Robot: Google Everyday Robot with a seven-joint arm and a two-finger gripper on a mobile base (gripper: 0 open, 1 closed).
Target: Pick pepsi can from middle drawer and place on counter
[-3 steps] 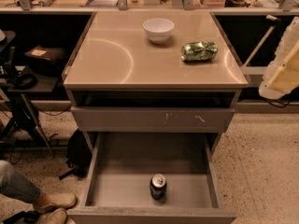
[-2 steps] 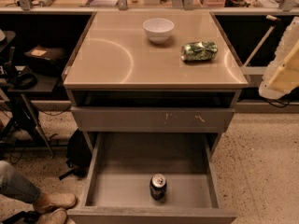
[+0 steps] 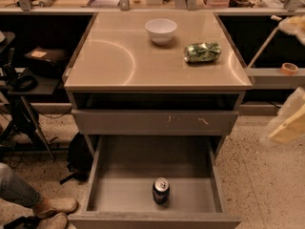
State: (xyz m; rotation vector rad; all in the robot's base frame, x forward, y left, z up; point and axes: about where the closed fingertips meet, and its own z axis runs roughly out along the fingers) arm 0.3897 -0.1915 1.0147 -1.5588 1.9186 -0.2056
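Here, one cabinet with its middle drawer pulled open, the tool out to the right.
One tan bench (image 3: 109,61) tops it; under one closed, scratched drawer front (image 3: 152,122), the open middle drawer (image 3: 124,194) juts forward. The tool (image 3: 286,125) is a pale blur at the right edge; it is open. On the bench sit one white bowl (image 3: 160,30) and one crushed green can (image 3: 202,52). One pepsi can (image 3: 161,191) stands upright on the drawer floor near its front wall, well left of and below the tool.

White bowl (image 3: 160,30) near a crushed green can (image 3: 202,52).
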